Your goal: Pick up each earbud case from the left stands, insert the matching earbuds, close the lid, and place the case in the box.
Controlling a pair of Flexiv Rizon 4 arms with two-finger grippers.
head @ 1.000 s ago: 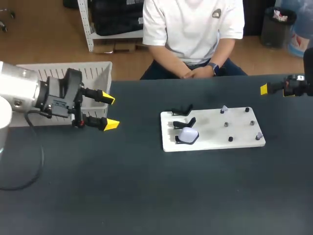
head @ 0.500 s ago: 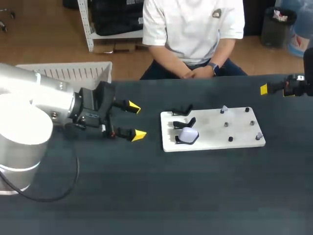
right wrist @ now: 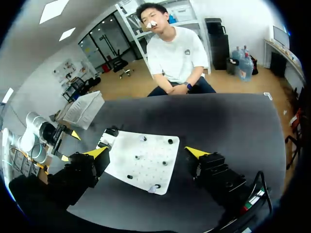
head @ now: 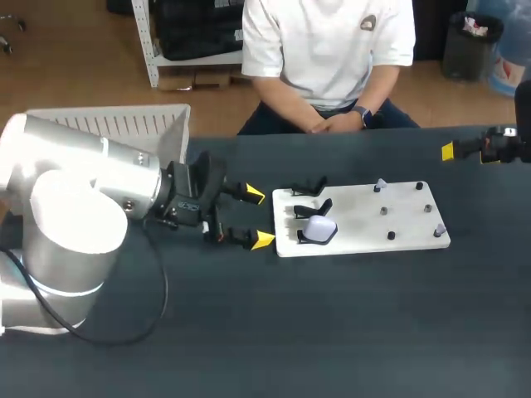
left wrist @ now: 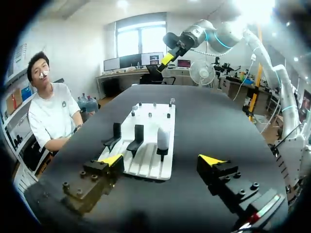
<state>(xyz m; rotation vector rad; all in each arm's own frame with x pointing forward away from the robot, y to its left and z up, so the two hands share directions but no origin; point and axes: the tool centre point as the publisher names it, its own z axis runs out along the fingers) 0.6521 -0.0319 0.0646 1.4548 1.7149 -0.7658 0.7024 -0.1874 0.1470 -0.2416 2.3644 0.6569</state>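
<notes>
Case (head: 319, 229) waits just ahead of my wide-open, empty left gripper (head: 258, 217), so I should slide straight around it.

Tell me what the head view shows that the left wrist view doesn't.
Only the head view shows the white box behind the left arm. Only the left wrist view shows the right arm with its long links raised high beyond the white board. Both show the left gripper, jaws open, just short of that board, its black stands, and the earbud case in the end stand nearest the robot.
</notes>
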